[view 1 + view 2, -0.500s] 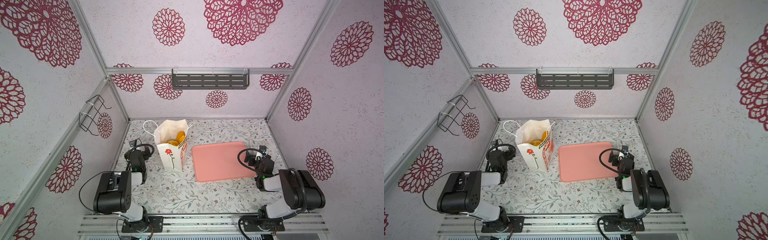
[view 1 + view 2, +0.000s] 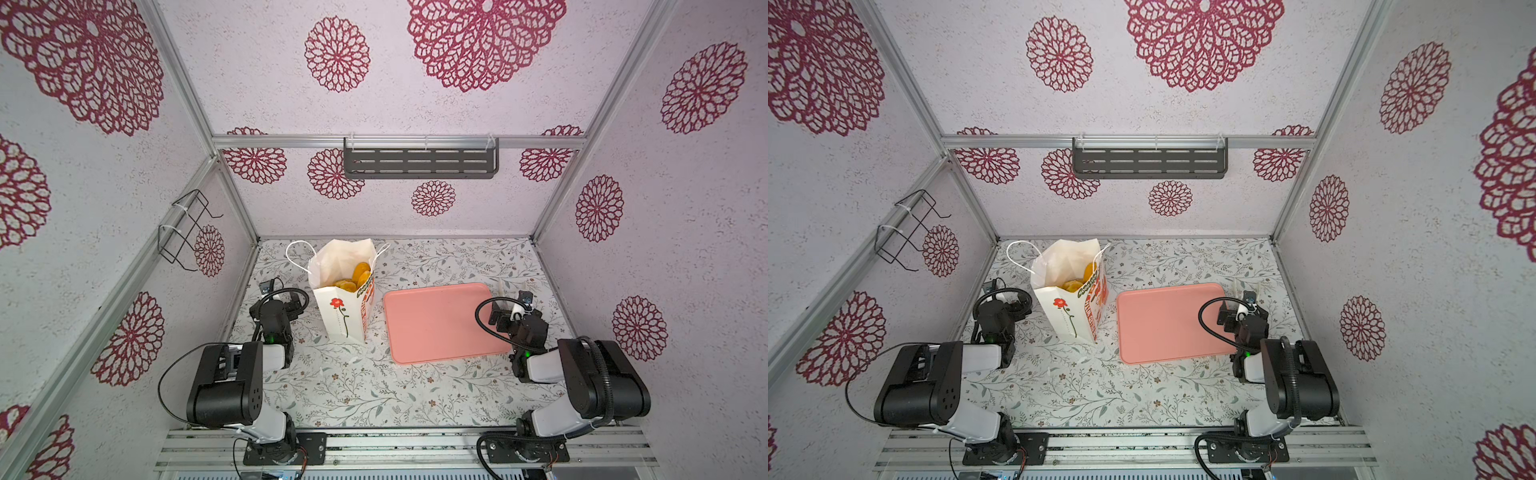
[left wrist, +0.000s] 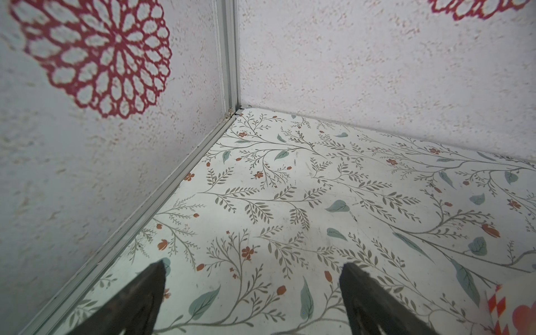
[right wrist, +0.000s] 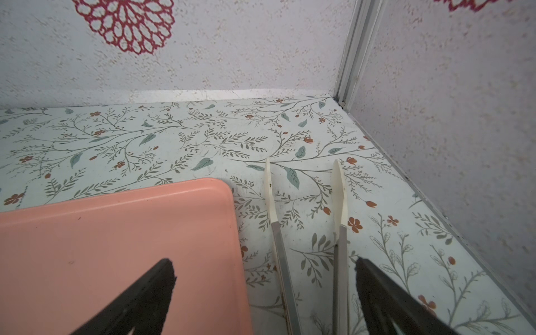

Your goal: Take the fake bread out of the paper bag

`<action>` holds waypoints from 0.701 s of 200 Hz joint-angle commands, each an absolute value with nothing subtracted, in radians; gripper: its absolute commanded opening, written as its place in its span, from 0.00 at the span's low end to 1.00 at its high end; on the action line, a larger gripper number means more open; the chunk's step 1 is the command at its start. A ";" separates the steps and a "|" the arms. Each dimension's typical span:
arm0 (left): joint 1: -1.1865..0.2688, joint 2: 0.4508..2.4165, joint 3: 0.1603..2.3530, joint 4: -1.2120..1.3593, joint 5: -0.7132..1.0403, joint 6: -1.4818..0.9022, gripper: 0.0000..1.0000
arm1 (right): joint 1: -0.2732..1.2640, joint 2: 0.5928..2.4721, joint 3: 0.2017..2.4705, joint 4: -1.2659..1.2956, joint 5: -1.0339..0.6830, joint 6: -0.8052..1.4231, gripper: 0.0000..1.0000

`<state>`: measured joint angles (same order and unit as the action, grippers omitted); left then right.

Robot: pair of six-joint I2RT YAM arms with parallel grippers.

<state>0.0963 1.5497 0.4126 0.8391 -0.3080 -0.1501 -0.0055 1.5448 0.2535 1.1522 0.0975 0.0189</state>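
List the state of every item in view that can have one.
paper bag: upright, mouth open
fake bread: every visible piece inside the bag
pink tray: flat on the table, nothing on it
tongs: on the table beside the tray, arms apart
left gripper: open, empty
right gripper: open, empty

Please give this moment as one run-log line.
fake bread: in upright paper bag | pink tray: no bread | left gripper: open, empty | right gripper: open, empty | tongs: beside tray
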 commanded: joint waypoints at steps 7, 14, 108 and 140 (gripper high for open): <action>0.095 1.535 0.431 0.835 -0.309 -0.150 0.97 | -0.002 1.537 0.267 1.177 0.103 0.018 0.99; 0.094 1.536 0.430 0.834 -0.308 -0.149 0.97 | -0.002 1.537 0.268 1.177 0.103 0.018 0.99; 0.022 1.540 0.369 0.963 -0.402 -0.091 0.97 | 0.004 1.534 0.244 1.220 0.124 0.014 0.99; -0.030 1.517 0.290 1.124 -0.537 -0.066 0.97 | 0.057 1.527 0.101 1.498 0.356 0.033 0.99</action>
<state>0.0109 1.5486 0.3431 0.9661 -0.4156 -0.1020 0.0162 1.5448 0.2077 1.2285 0.1577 0.0189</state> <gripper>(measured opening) 0.974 0.990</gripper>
